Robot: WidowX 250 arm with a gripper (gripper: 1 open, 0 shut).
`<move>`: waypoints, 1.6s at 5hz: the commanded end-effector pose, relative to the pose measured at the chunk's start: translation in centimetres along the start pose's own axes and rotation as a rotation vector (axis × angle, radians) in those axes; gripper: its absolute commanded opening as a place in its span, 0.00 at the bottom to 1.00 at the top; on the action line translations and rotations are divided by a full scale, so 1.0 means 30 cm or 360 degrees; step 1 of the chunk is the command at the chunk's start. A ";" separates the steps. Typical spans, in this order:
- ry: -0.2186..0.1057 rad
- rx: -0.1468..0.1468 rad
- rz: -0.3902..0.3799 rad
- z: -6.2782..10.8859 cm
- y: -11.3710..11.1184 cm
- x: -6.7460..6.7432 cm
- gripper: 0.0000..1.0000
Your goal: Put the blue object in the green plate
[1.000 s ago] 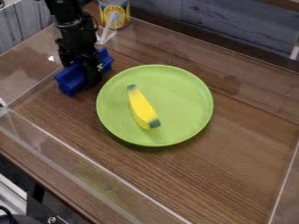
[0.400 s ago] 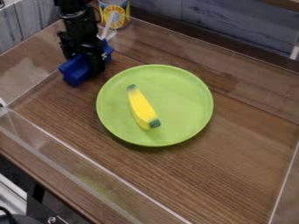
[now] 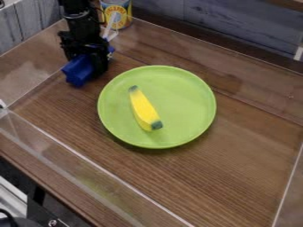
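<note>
The blue object (image 3: 78, 71) is a small royal-blue block just left of the green plate (image 3: 190, 93), tilted, with its lower end near the wooden table. My black gripper (image 3: 87, 58) comes down from the top left and is closed on the block's middle. Its fingers hide part of the block. The green plate is large and round, in the middle of the table. It holds a yellow banana-shaped object (image 3: 143, 108). The block is outside the plate's left rim.
A yellow-and-blue can (image 3: 115, 13) stands at the back, just behind the gripper. Clear plastic walls (image 3: 35, 133) run along the table's left and front edges. Bare wooden table (image 3: 236, 168) lies right of and in front of the plate.
The gripper and the blue block rose a little and shifted toward the back over the last second. Since half a second ago almost nothing has moved.
</note>
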State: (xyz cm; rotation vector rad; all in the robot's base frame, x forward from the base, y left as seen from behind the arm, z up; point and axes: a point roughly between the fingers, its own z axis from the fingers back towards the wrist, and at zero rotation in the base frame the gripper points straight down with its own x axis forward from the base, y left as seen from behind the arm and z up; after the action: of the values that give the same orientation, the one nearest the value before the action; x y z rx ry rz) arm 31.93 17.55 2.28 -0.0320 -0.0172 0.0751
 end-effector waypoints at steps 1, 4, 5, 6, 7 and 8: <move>-0.0019 0.0031 -0.0064 0.026 -0.026 0.021 0.00; 0.0002 0.0055 -0.0013 0.029 -0.032 0.058 0.00; 0.0011 0.0062 -0.0026 0.043 -0.016 0.068 0.00; 0.0019 0.0069 -0.0042 0.056 0.001 0.077 0.00; 0.0028 0.0075 -0.0108 0.051 -0.008 0.071 0.00; 0.0048 0.0082 -0.0179 0.052 -0.018 0.045 0.00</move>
State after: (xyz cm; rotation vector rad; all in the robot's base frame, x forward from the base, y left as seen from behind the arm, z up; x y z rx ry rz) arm 32.95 17.07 2.40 -0.0047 0.0442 -0.0227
